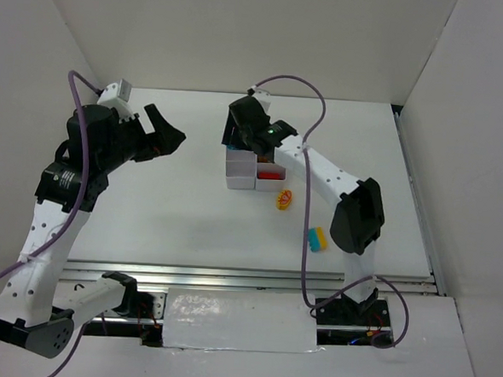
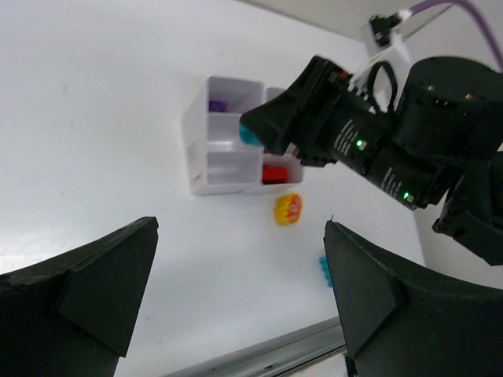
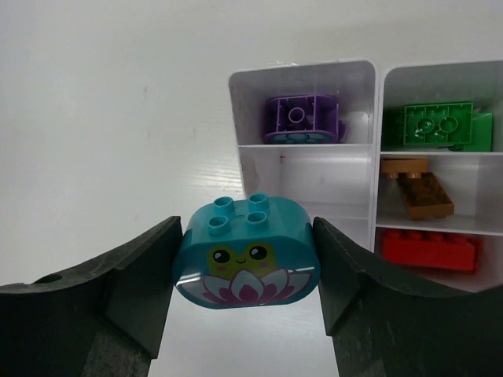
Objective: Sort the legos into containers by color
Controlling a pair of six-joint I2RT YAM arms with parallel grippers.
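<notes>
Legos, top view: containers (image 1: 239, 181) sit mid-table (image 1: 173, 209), with a red lego (image 1: 271, 174) in the near-right compartment. An orange lego (image 1: 284, 199) lies on the table just beside the containers' near right corner. A blue-yellow lego (image 1: 317, 239) lies nearer the arm bases, apart from the orange one. Right gripper (image 1: 237, 141) hangs over the far left part of the containers; can't tell its grip from this angle. Left gripper (image 1: 166, 125) is up in the air, well left of the containers, jaws spread and holding nothing.

Left wrist: both left fingers (image 2: 78, 290) frame the bottom of the shot, wide apart. The containers lie beyond them. A purple lego (image 2: 218, 104) is in a corner compartment, and the red one is in the corner nearest the orange lego. The right gripper covers the other column. A teal lego (image 2: 250, 135) shows at its tip, over the containers.

Right wrist: the teal lego has a frog face and a lotus print. It is pinched between the two right fingers (image 3: 118, 275), one on each side. It sits in front of the left column. Purple is top left. Down the right column: green lego (image 3: 440, 126), brown lego (image 3: 416, 188), then red.
</notes>
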